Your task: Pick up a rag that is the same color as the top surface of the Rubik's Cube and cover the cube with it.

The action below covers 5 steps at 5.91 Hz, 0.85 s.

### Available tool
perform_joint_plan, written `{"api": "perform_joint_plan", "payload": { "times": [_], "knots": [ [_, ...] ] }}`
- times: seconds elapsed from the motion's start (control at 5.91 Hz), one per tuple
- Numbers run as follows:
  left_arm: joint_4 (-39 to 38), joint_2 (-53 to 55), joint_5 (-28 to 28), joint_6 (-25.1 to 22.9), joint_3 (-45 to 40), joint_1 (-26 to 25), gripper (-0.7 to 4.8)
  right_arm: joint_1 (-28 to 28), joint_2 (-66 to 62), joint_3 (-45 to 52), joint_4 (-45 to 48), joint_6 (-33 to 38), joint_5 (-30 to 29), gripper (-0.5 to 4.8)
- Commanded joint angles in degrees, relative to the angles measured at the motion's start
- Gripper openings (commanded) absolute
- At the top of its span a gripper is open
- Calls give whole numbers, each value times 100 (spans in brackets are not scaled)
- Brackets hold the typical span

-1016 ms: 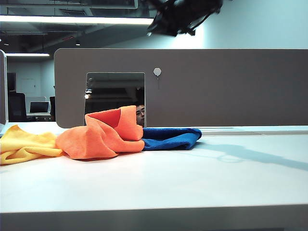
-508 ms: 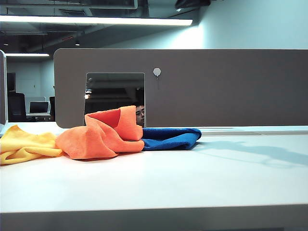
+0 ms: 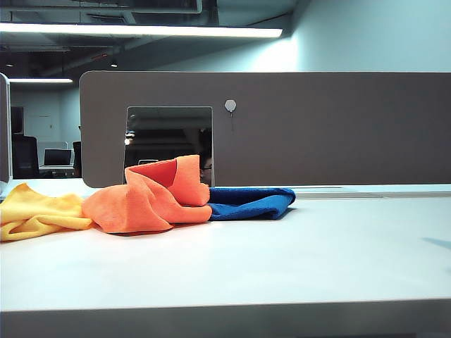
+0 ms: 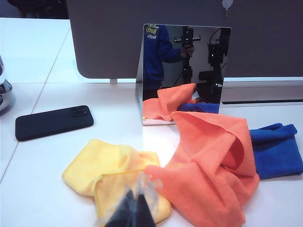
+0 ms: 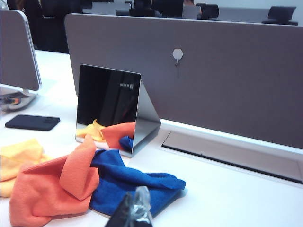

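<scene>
The orange rag (image 3: 148, 197) lies in a raised, folded heap on the white table, between a yellow cloth and a blue one. It also shows in the left wrist view (image 4: 208, 161) and the right wrist view (image 5: 52, 189). The Rubik's Cube is hidden in every view. My left gripper (image 4: 138, 191) hangs shut over the yellow cloth's edge, just beside the rag, holding nothing. My right gripper (image 5: 137, 201) is shut and empty above the blue cloth's near edge. Neither gripper appears in the exterior view.
The yellow cloth (image 3: 35, 211) lies left of the rag and the blue cloth (image 3: 250, 202) right of it. A standing mirror (image 3: 169, 137) and a grey partition (image 3: 317, 127) are behind them. A black phone (image 4: 54, 122) lies on the table beyond the yellow cloth.
The dark arm at the top of the exterior view has gone out of frame. Its shadow on the table slid off to the right. The cloths have not moved.
</scene>
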<state>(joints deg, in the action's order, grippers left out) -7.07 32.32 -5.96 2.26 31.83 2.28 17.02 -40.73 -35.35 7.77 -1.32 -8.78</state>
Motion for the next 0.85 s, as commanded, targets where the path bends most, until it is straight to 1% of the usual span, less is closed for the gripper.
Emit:
{"api": "perform_joint_plan", "payload": {
  "times": [0.17, 0.34, 0.51, 0.68, 0.85],
  "knots": [
    [79, -11, -74, 168, -7, 4, -5, -4, 1453, 957, -39, 284, 533, -6],
    [76, -17, -103, 271, -7, 7, -5, -7, 2402, 1646, -111, 286, 686, -6],
    [76, -17, -205, 271, -7, 7, -5, -9, 2763, 1895, -111, 286, 953, -6],
    [-20, -15, -330, 264, -9, 7, -5, -70, 4052, 2929, -184, 501, 1585, -6],
    [-33, -17, -332, 267, -9, 7, -5, -94, 4061, 3003, -160, 498, 1574, -6]
  ]
}}
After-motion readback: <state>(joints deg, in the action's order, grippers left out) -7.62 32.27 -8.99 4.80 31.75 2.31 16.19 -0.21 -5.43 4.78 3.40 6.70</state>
